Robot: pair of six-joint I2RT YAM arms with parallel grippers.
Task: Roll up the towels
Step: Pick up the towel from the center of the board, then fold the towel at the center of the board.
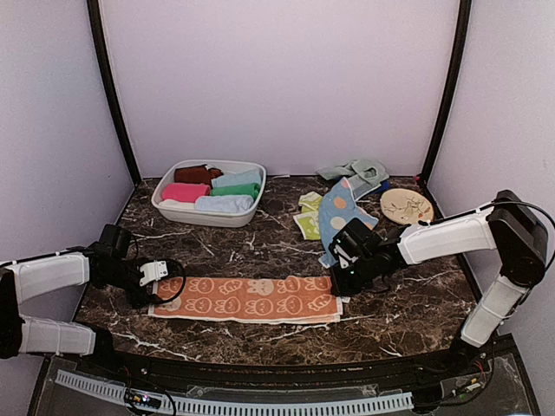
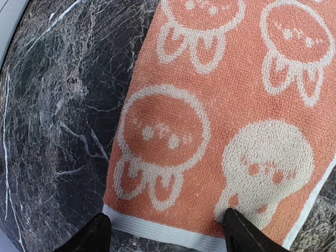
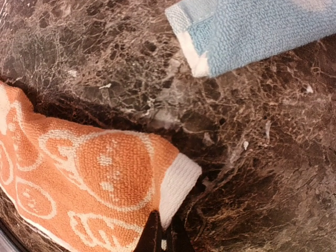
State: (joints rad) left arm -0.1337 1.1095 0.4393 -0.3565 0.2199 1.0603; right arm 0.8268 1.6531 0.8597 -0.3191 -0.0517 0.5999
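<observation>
- Lying flat along the near edge of your desk (image 1: 260, 247) in the top view, the peach-orange towel (image 1: 247, 299) stretches between left hand (image 1: 160, 276) and right hand (image 1: 340, 282).
- Left wrist: the hand is released, its fingers straddling the short white hem (image 2: 157, 228). The terry looks soft and light, so expect bunching.
- Right wrist: the hand is clenched on the limp, lifted corner (image 3: 178, 181). Take hold at the hems.

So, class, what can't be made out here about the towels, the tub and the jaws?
Right jaws' hold on the orange towel: right wrist view's bottom edge cuts off all but the fingertips; from above, the right arm covers them.
Blue spotted towel, near end: top view, behind the right arm.
Towels deeper in the white tub: upper rolls and its wall hide them.
Beige disc drawing: top view, too small.
</observation>
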